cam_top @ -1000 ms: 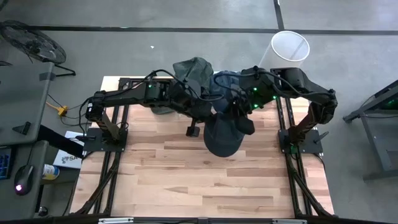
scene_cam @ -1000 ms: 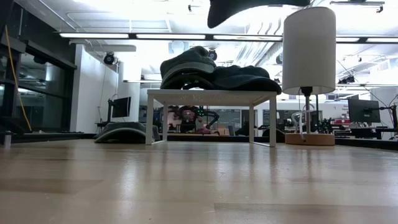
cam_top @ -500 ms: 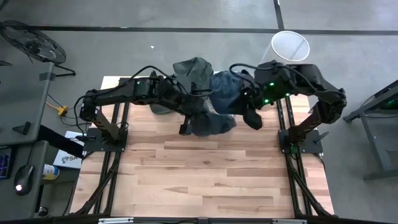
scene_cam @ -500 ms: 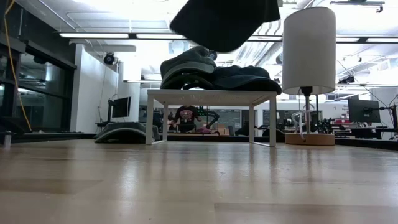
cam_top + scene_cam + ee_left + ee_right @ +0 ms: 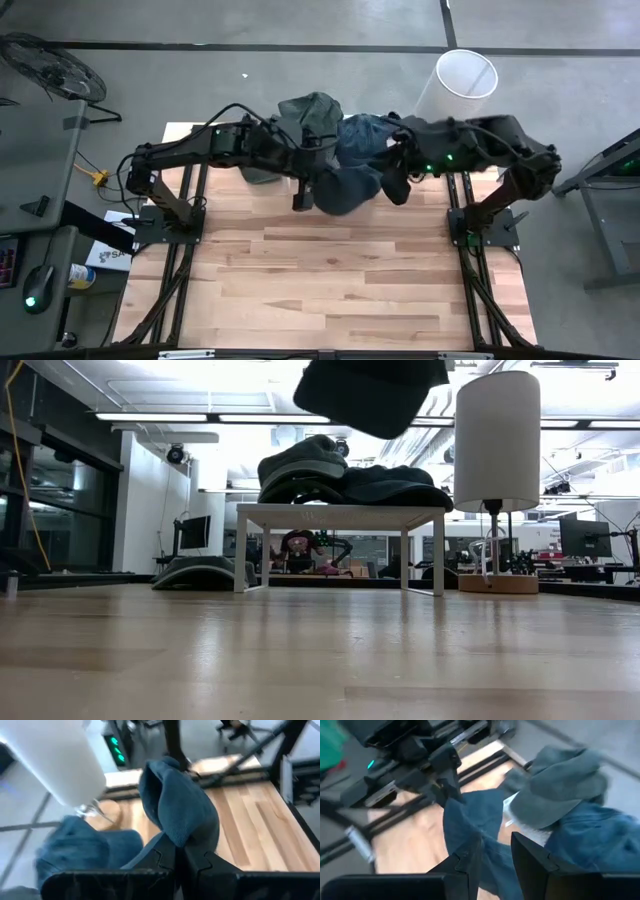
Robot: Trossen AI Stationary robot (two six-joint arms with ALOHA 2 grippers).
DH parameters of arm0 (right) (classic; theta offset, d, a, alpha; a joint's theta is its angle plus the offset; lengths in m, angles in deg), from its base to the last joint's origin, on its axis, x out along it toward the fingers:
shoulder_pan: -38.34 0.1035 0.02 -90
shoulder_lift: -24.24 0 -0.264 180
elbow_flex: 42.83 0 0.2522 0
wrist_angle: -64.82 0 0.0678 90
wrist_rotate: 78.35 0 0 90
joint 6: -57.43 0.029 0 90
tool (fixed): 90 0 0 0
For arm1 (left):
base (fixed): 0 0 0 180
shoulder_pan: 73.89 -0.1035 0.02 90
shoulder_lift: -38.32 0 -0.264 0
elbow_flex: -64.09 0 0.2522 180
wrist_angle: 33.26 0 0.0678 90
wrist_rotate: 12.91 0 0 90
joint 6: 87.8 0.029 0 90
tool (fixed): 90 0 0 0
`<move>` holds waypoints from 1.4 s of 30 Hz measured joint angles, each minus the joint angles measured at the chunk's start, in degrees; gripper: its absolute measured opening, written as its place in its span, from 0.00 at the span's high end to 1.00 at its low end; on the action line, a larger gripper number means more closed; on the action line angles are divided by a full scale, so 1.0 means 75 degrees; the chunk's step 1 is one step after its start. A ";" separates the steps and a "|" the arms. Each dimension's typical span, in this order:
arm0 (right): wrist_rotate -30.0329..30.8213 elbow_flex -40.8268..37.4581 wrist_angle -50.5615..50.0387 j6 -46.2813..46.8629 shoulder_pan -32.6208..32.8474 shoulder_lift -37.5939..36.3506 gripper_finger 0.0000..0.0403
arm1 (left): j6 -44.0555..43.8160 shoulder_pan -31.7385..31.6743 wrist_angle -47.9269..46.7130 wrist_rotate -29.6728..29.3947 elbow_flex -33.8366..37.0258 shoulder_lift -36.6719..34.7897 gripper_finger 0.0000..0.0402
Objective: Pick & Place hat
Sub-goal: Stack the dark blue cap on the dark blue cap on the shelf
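Two grippers share my blue hat [image 5: 345,187] aloft: left gripper [image 5: 303,192] pinches its 9 o'clock edge, right gripper [image 5: 392,186] fingers narrowly straddle its 3 o'clock edge, long axis 9-to-3.

High view: straight down from above, taking in the whole table [image 5: 330,290] and both arms. Low view: level with the tabletop, facing across it into the room — close to the wood, far from the white stand [image 5: 340,512]. Wrist views: each close in, looking forward past its own dark fingers. Shared by all four — the hat [image 5: 345,187] [image 5: 372,395] [image 5: 180,815] [image 5: 470,822] held above the table.
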State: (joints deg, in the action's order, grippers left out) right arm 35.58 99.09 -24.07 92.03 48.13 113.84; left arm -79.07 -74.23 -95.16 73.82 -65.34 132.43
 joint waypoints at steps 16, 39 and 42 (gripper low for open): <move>0.2740 -0.1530 0.1434 0.0993 0.1544 0.0070 0.71 | 0.0851 -0.0003 0.0678 -0.1096 -0.0001 -0.0280 1.00; 0.3615 -0.1722 0.1465 0.2180 0.1256 0.0184 0.40 | 0.1953 -0.0003 0.0917 -0.1737 0.0002 -0.0402 1.00; 0.3571 -0.1722 0.1597 0.2113 0.1100 0.0246 0.40 | 0.2075 -0.0003 0.1064 -0.1731 0.0002 -0.0399 1.00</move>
State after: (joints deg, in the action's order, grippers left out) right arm 62.36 86.17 -12.10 107.88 56.38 115.69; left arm -63.51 -74.25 -87.18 60.84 -65.32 129.43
